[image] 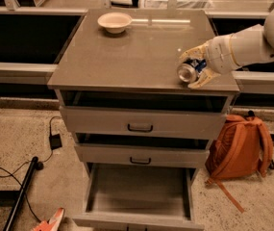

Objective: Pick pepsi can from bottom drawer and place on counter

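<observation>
Gripper (pixel 195 67): reaches in from the right over the counter's near right corner, its fingers (pixel 205 78) loosening around the can.
Can (pixel 188 70): tipped on its side in the grasp, silver end facing near-left; whether it touches the counter cannot be told.
Counter (pixel 131 52): bears a bowl (pixel 114 21) at its far edge, well apart from the can.
Bottom drawer (pixel 139 189): pulled out, floor bare.
Backpack (pixel 240 146): orange, on the floor right of the unit.

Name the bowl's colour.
The bowl is cream, camera view; gripper holds the pepsi can at the counter edge.
</observation>
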Available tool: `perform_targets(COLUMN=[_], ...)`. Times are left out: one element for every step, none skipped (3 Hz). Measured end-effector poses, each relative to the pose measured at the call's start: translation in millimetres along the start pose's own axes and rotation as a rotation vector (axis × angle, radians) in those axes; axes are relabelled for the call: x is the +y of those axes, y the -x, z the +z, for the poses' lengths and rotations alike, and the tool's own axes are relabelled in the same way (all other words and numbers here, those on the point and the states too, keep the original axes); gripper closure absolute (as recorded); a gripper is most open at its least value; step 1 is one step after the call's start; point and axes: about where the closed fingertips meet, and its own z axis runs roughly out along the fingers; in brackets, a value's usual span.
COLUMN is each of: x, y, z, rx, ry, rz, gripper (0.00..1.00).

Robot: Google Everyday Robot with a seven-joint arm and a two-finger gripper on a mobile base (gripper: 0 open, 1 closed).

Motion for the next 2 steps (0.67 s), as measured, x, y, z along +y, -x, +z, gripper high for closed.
perform_targets(x=[-4.2,-5.0], y=[-5.8,-6.4], z=[2.3,2.8], rx=[0.057,0.064], ry=[-0.022,-0.025], rz=[0.047,0.054], gripper=[0.58,0.35])
